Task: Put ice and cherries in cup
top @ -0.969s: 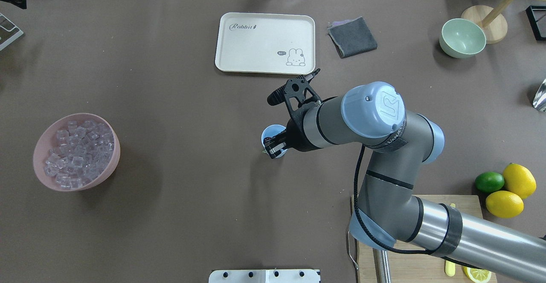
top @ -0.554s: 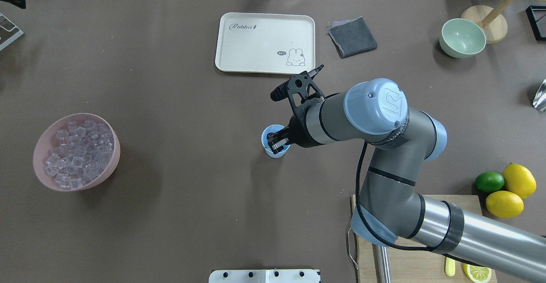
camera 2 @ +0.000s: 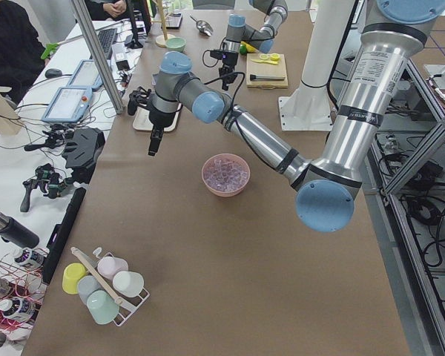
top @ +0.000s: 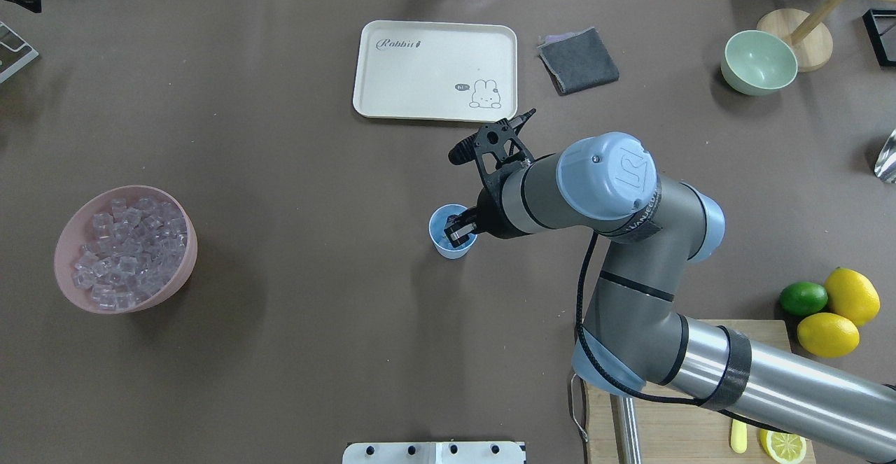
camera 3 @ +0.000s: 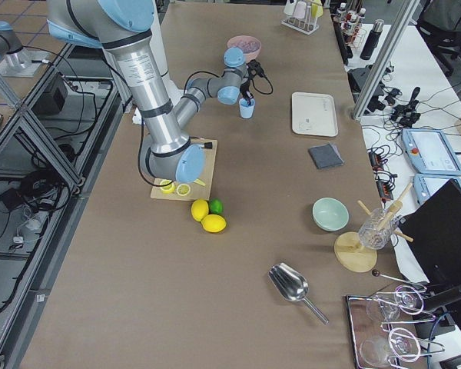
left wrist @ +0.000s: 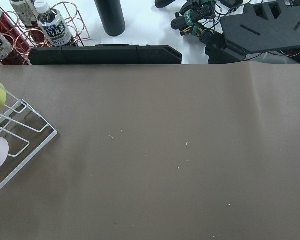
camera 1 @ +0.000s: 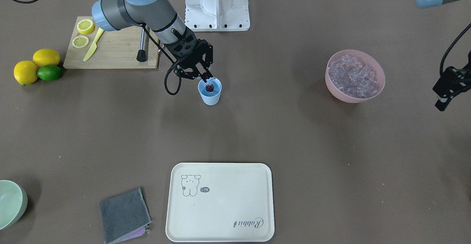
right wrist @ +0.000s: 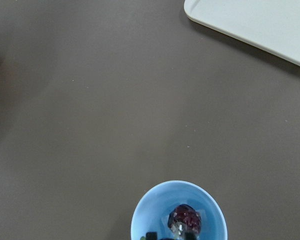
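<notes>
Right gripper point(camera 1: 206, 77) is hanging over the cup point(camera 1: 210, 98) with cherries point(camera 1: 209, 88) down inside, we're not managing to tell if it's pinching them or apart, so we're guessing release, straight lift, then ice point(camera 1: 353, 74).

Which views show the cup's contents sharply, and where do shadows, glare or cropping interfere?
Front-facing view: cup and cherries sharp, evenly lit, soft shadows only. Right wrist view: cherries glint, the cup is cropped by the bottom edge. Overhead view: the right end effector covers part of the cup's mouth.
</notes>
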